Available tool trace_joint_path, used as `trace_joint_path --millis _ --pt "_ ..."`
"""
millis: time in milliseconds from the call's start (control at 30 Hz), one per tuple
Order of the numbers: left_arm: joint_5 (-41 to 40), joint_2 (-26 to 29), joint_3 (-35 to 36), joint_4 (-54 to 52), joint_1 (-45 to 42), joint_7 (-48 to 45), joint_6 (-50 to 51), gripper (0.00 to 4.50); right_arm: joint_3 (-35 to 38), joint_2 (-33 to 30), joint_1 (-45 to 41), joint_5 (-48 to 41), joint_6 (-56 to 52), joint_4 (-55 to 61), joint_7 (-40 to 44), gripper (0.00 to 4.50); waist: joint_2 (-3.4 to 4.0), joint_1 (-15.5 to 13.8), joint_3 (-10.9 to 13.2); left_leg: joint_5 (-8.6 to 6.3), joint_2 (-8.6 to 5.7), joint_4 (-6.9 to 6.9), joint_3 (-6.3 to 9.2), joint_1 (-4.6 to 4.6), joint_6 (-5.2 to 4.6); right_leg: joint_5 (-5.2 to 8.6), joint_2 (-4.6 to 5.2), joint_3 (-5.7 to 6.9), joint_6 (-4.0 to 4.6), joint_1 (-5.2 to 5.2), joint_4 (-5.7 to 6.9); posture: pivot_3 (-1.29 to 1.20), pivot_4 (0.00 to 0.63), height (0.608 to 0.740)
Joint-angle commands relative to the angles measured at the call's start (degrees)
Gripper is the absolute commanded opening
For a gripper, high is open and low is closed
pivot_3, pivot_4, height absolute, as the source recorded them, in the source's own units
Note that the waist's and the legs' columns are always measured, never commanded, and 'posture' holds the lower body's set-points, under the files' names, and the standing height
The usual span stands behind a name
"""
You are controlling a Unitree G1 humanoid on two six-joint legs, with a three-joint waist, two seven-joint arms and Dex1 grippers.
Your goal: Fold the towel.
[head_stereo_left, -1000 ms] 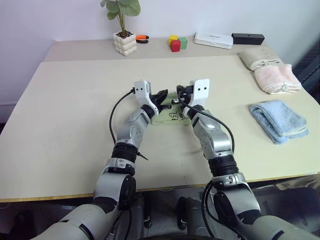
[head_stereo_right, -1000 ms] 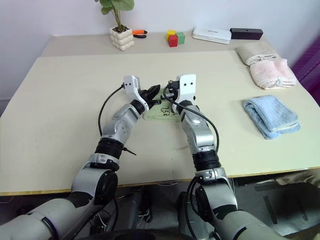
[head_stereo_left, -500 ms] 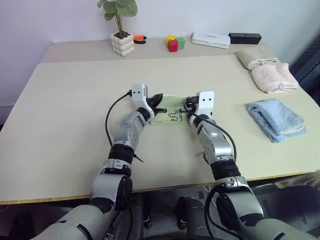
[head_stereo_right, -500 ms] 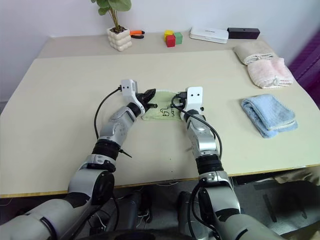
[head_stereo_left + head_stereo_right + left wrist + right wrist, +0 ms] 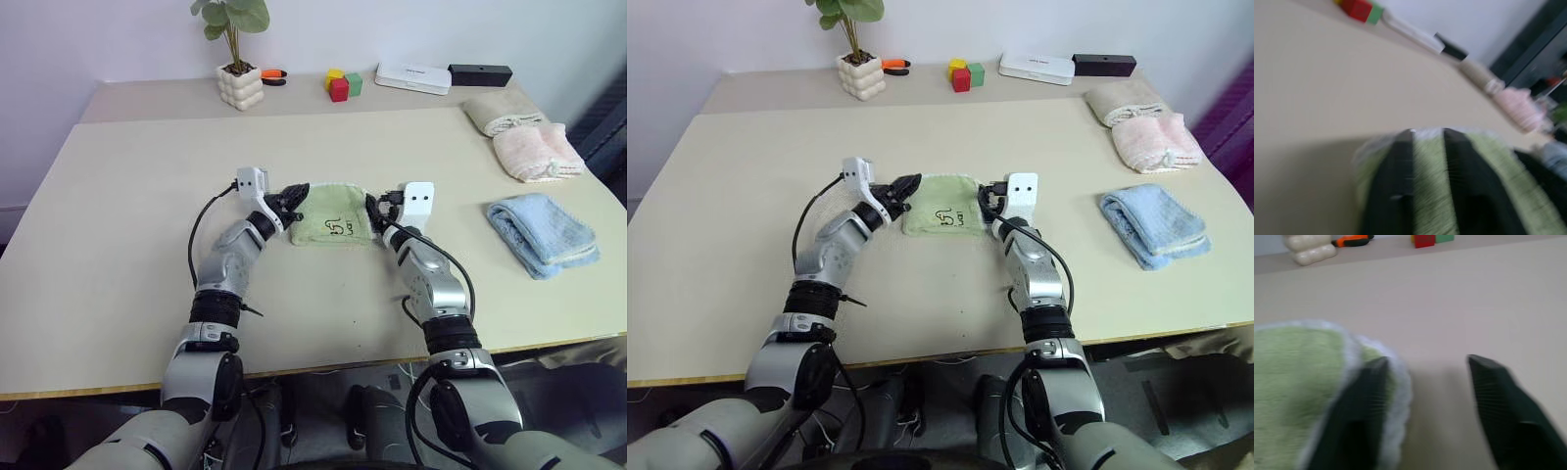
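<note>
From the head cameras I see the light green towel (image 5: 334, 215) lying folded in the middle of the table (image 5: 127, 235), dark embroidered mark facing up near its near edge. My left gripper (image 5: 291, 198) sits at the towel's left edge, my right gripper (image 5: 377, 208) at its right edge, both low over the tabletop. The blue folded towel (image 5: 545, 233) lies well off to the right, with the pink folded towel (image 5: 538, 152) and beige folded towel (image 5: 503, 112) farther back.

In the left wrist view, the two black fingers (image 5: 1396, 191) are slightly apart with green terry between them; whether they pinch it or merely rest over it I cannot tell (the view is blurred).

In the right wrist view, the fingers (image 5: 1364, 406) are spread wide, one touching the white-stitched edge (image 5: 1396, 396), the other out over bare table; nothing is gripped.

I judge the towel light, soft and floppy, not slippery. It will sag wherever unsupported, so I would pinch it at the stitched corners, one per gripper.
</note>
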State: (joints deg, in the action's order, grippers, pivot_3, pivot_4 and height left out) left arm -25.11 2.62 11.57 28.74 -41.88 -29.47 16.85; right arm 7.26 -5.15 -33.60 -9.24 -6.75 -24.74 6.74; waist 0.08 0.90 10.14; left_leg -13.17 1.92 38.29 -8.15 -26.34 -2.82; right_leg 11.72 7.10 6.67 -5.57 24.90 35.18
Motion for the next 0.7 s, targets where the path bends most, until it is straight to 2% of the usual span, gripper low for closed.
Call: trace_joint_path --millis 33,100,133,200,267,367,467,700 --pt "-1.6 1.3 0.8 -4.1 -0.7 0.1 1.0 3.27 2.0 -1.4 -2.0 0.4 3.0 1.7 -2.1 4.50 0.00 0.0 0.0 0.00 0.00 0.00 0.00 0.00 0.00 0.00 0.00 0.00 0.00 0.00 0.00 0.00 0.150 0.740" --pt "-1.8 2.7 1.1 -4.8 -0.9 -0.2 2.0 4.33 2.6 -2.1 -2.0 1.0 4.0 1.5 -3.7 4.50 0.00 0.1 0.0 0.01 0.00 0.00 0.00 0.01 0.01 0.00 0.00 0.00 0.00 0.00 0.01 0.00 0.150 0.740" --pt "-2.0 3.4 1.3 -5.0 -0.9 -0.5 2.2 4.43 2.8 -2.6 -2.1 1.5 4.5 1.4 -4.4 4.50 0.00 0.1 0.0 0.01 -0.01 -0.01 0.00 0.01 0.02 0.00 -0.01 0.00 0.00 0.00 0.01 0.00 0.150 0.740" --pt "-4.2 4.8 2.4 -5.6 -0.9 -1.5 5.6 4.43 2.8 -3.4 -2.3 1.5 4.9 1.5 -3.9 4.50 0.00 0.1 0.0 0.01 -0.01 -0.01 -0.01 0.01 0.02 0.00 -0.01 0.00 0.00 0.00 0.01 0.00 0.150 0.740" --pt "-6.5 7.3 2.5 -6.5 -0.4 -4.0 10.8 4.43 1.9 -4.7 -2.5 -0.5 5.6 2.7 1.9 4.50 0.01 0.1 0.0 0.01 0.00 -0.01 -0.01 0.01 0.02 0.00 -0.01 -0.01 0.00 0.00 0.01 0.00 0.150 0.740" --pt "-9.9 10.9 2.5 -7.5 0.4 -5.5 21.3 4.43 -1.0 -7.7 -1.2 -5.4 4.9 8.5 16.3 4.50 0.04 0.2 0.0 0.02 0.00 -0.02 -0.01 0.01 0.02 0.00 -0.01 -0.02 -0.01 0.00 0.02 0.00 0.150 0.740" --pt "-11.5 14.2 2.2 -7.5 1.3 -7.7 27.9 4.43 -1.9 -14.1 2.2 -13.4 -3.8 17.4 30.4 4.50 0.04 -0.1 0.0 0.02 0.01 -0.03 0.00 0.04 0.02 0.01 -0.01 -0.04 -0.02 -0.01 0.02 0.00 0.150 0.740" --pt "-13.3 16.0 2.7 -6.3 1.7 -8.4 36.8 4.43 0.2 -25.6 5.1 -19.6 -13.0 26.1 40.6 4.50 0.03 -0.2 0.0 0.00 -0.01 0.05 0.17 0.08 0.02 0.01 0.00 -0.02 -0.01 -0.14 0.00 0.00 0.150 0.740"
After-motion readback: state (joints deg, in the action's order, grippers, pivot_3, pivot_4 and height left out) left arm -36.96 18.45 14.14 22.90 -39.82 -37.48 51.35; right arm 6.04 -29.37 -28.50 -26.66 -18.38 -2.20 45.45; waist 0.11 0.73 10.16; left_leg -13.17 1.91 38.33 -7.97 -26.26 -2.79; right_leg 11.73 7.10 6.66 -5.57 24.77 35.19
